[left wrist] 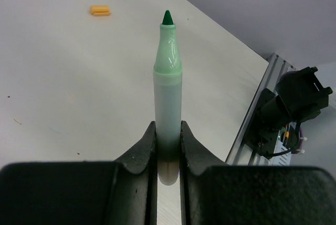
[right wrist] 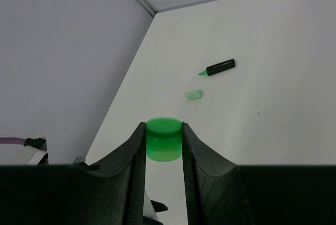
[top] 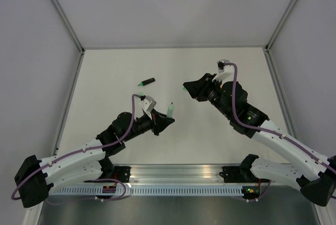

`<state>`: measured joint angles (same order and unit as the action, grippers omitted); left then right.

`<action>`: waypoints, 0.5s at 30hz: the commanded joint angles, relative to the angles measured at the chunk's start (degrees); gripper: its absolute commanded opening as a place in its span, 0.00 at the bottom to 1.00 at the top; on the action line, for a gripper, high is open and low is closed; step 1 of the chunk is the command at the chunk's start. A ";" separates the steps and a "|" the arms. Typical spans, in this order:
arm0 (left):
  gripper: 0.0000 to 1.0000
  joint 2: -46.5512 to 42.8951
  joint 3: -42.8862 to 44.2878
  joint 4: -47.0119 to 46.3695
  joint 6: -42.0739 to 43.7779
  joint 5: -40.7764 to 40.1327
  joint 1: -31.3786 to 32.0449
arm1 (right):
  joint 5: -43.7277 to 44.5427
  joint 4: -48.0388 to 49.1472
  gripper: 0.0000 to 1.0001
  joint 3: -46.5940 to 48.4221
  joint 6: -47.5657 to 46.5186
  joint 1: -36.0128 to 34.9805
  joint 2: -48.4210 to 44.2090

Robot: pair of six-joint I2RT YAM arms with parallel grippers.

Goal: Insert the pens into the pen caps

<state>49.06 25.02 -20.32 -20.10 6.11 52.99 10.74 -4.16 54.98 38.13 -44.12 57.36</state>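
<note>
My left gripper (top: pixel 163 122) is shut on the pale pen (top: pixel 170 110), gripping its lower barrel. The uncapped green tip points up and away in the left wrist view (left wrist: pixel 168 78), between the fingers (left wrist: pixel 142 151). My right gripper (top: pixel 190 89) is shut on a bright green cap (right wrist: pixel 164 139), held above the table with its round end facing out. The cap shows as a green speck in the top view (top: pixel 184 89), a short gap up and right of the pen tip. A black pen with a green end (top: pixel 146 82) lies on the table at the back, also in the right wrist view (right wrist: pixel 219 67).
A small orange cap (left wrist: pixel 100 10) lies on the table far ahead of the left gripper. A pale green cap (right wrist: pixel 193 95) lies near the black pen. The aluminium rail and right arm base (left wrist: pixel 294 104) stand at the near edge. Walls enclose the table.
</note>
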 commanded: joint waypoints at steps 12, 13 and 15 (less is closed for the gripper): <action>0.02 0.60 2.14 -2.71 -1.17 -1.98 0.01 | 6.83 7.94 0.00 -1.37 -0.51 -9.40 2.66; 0.02 0.43 2.23 -2.71 -1.17 -2.07 0.01 | 7.71 7.68 0.00 -1.28 -0.60 -10.02 2.84; 0.02 0.34 2.14 -2.54 -1.17 -2.42 0.01 | 8.15 7.68 0.00 -1.19 -0.51 -10.46 3.28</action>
<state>49.71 25.02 -20.34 -20.16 4.80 52.99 16.03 0.97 53.74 37.89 -53.67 59.81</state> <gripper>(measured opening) 0.186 0.340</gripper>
